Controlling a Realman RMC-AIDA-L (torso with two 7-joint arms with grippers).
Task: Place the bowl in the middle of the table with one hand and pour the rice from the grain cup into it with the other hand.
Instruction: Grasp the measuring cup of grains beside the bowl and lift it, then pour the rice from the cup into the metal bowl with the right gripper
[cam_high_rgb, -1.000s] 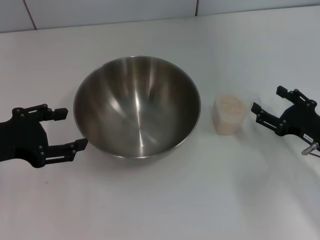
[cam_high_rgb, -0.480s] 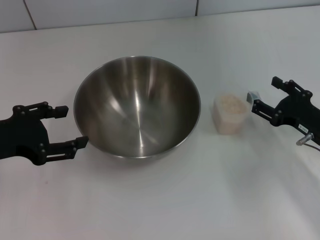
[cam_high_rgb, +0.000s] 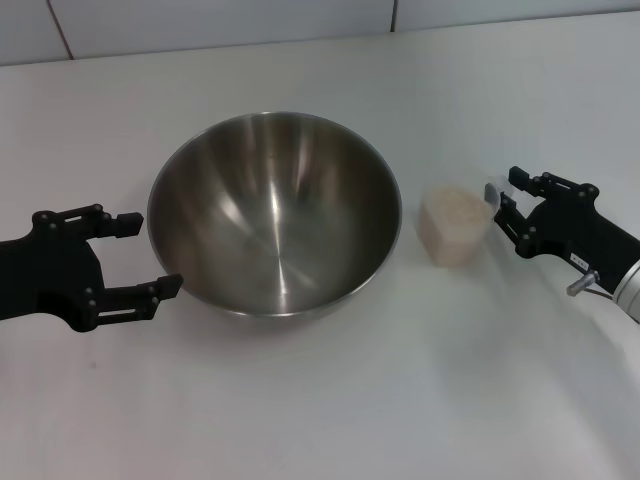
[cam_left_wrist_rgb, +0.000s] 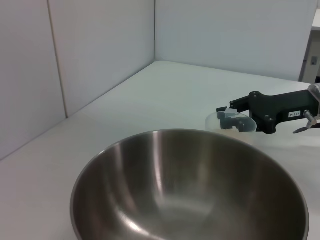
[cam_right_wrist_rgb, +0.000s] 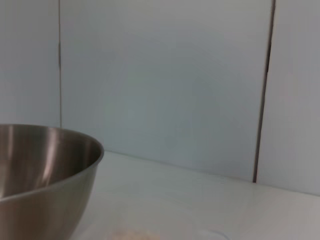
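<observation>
The steel bowl (cam_high_rgb: 275, 210) stands upright and empty on the white table (cam_high_rgb: 320, 400), near its middle. The clear grain cup (cam_high_rgb: 455, 232) stands to the right of the bowl, filled with rice (cam_high_rgb: 456, 208). My left gripper (cam_high_rgb: 145, 253) is open, its fingers just off the bowl's left side. My right gripper (cam_high_rgb: 505, 196) is open, with its fingertips at the cup's right rim. The left wrist view shows the bowl (cam_left_wrist_rgb: 190, 190), the cup (cam_left_wrist_rgb: 212, 121) and the right gripper (cam_left_wrist_rgb: 226, 114) beyond it. The right wrist view shows the bowl's side (cam_right_wrist_rgb: 40, 170).
A white tiled wall (cam_high_rgb: 220, 20) runs along the table's far edge. White panel walls (cam_left_wrist_rgb: 100, 60) stand behind the table in the wrist views.
My right gripper has moved left up to the cup's right rim and turned. The cup has shifted slightly left. My left gripper has barely moved.
</observation>
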